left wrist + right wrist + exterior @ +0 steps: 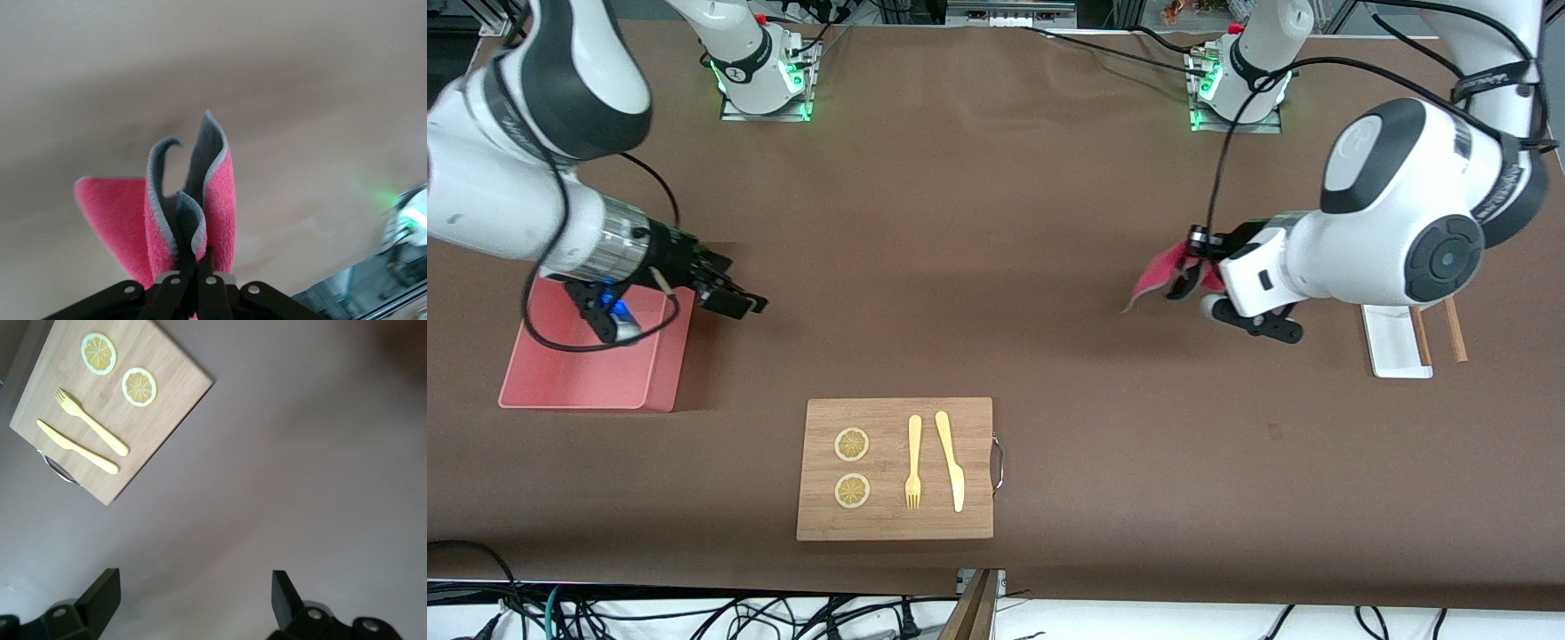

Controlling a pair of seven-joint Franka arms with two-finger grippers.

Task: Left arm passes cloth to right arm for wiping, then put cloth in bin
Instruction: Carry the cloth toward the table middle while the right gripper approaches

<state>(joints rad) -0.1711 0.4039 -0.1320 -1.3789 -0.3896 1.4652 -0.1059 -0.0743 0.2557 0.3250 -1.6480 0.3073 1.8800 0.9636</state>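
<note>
My left gripper (1188,265) is shut on the magenta cloth (1158,277) and holds it up in the air over bare table, toward the left arm's end. In the left wrist view the cloth (220,200) stands folded out of the closed left gripper (195,259), pink on one side and grey on the other. My right gripper (736,300) is open and empty, over the table beside the salmon-pink bin (560,378). In the right wrist view the right gripper (193,590) has its fingers wide apart with only brown table between them.
A wooden cutting board (895,524) with two lemon slices, a yellow fork (913,462) and a yellow knife (951,460) lies near the front camera; it also shows in the right wrist view (167,400). A white tray (1394,342) with brown chopsticks lies at the left arm's end.
</note>
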